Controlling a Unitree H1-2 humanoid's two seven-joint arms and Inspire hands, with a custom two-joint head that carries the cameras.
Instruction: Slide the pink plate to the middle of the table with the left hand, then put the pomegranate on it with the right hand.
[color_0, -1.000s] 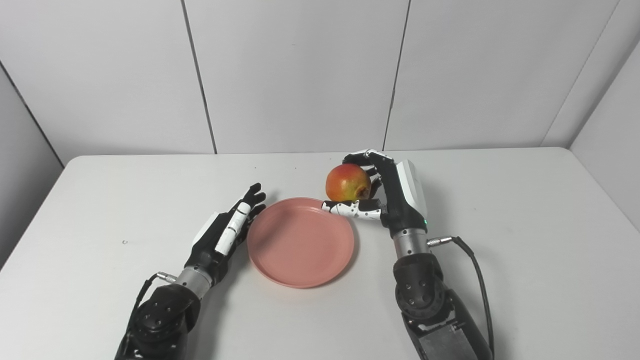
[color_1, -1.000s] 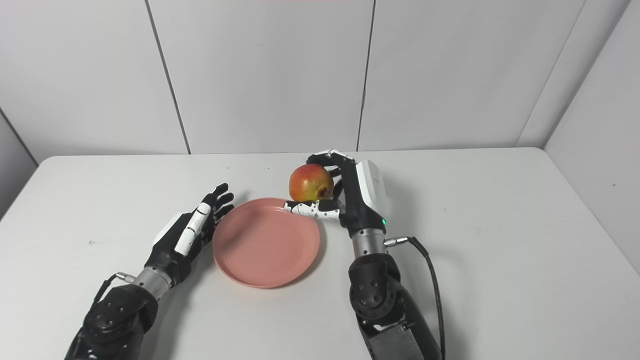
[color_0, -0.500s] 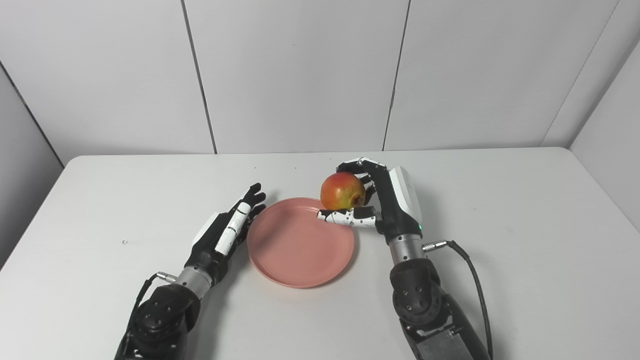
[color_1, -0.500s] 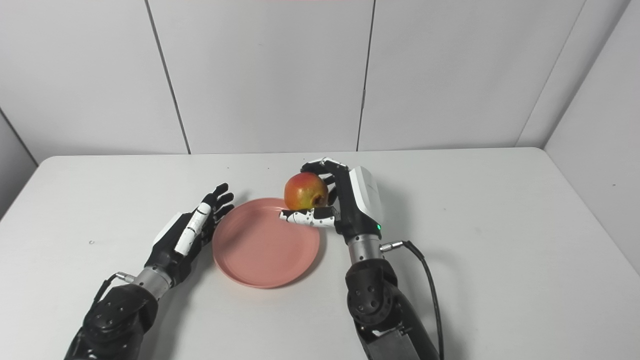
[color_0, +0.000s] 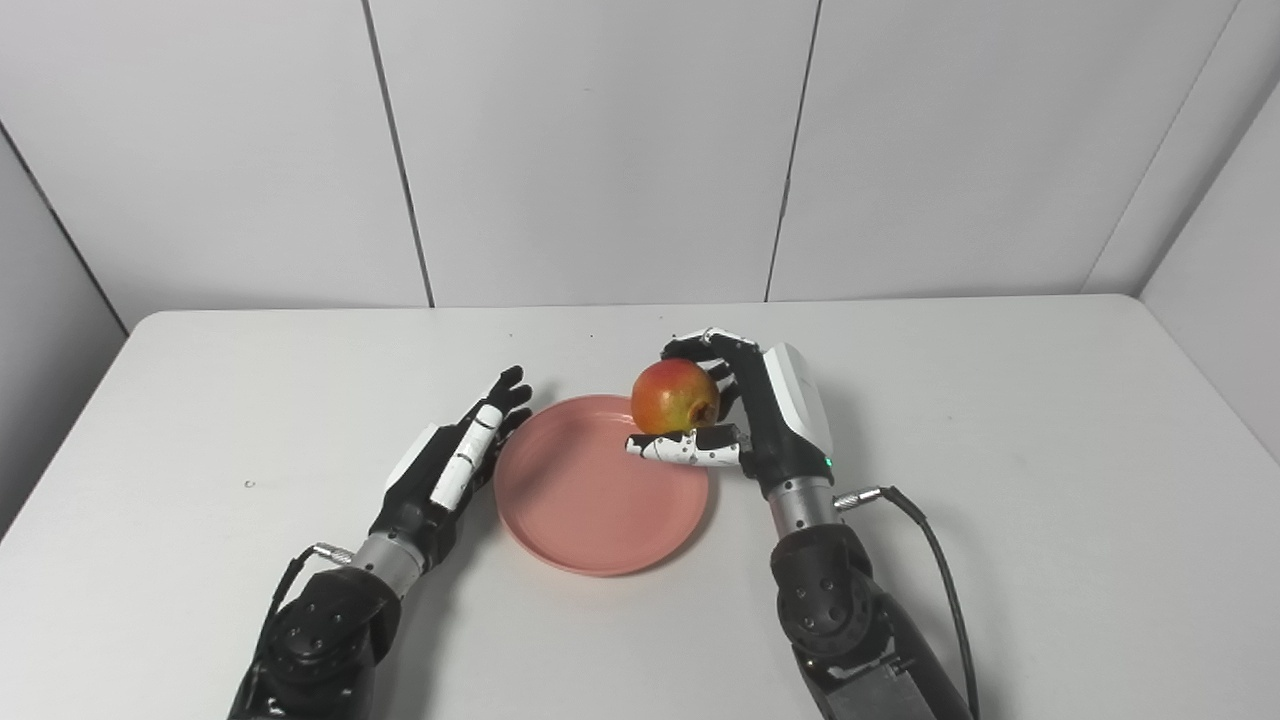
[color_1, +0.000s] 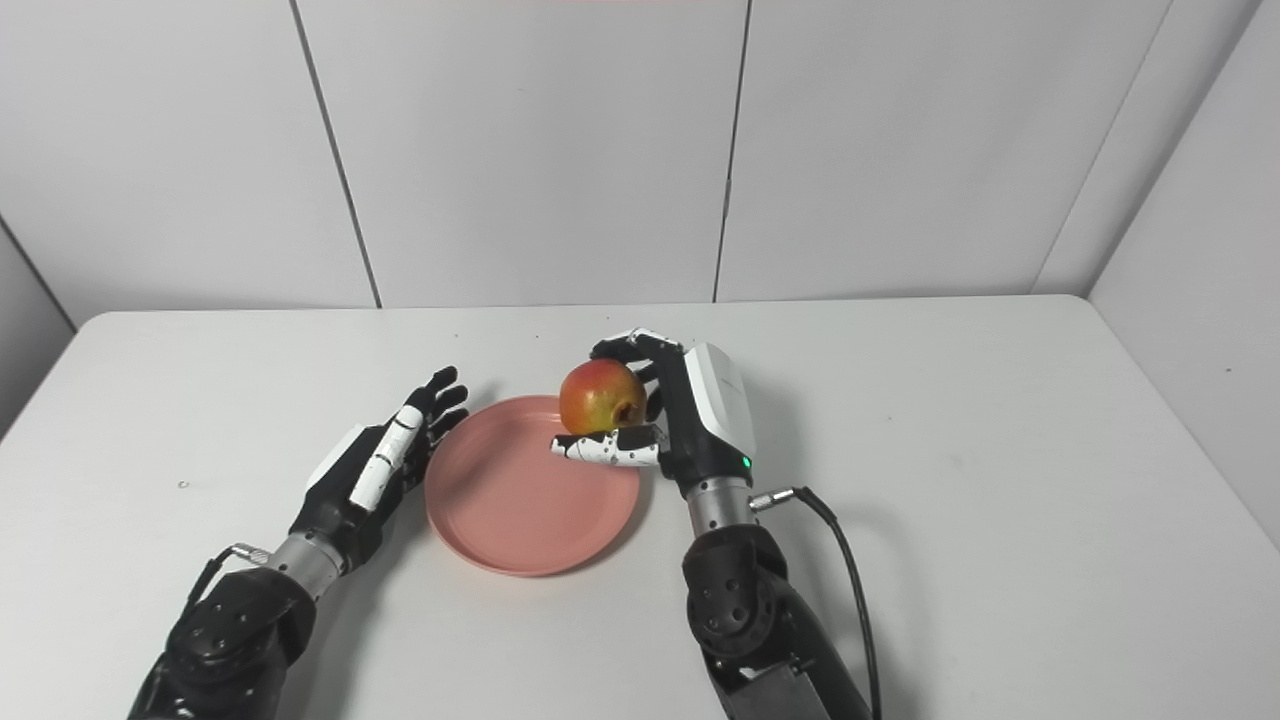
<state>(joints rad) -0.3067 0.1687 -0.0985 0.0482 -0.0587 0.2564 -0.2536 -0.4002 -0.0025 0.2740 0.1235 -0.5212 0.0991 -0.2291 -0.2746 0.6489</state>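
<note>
The right hand (color_0: 765, 425) was clamped on the pomegranate (color_0: 675, 397), fingers curled over the fruit's far side and thumb under its near side, holding it above the right edge of the plate (color_0: 590, 520); whether the fruit touched the plate could not be told. The plate sat flat near the middle of the white table (color_0: 1050, 480). The left hand (color_0: 450, 460) held nothing, fingers straight and slightly apart, lying just beside the plate's left rim.

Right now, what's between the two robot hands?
The pink plate lies between the left hand and the right hand, which holds the pomegranate; both views show it.
</note>
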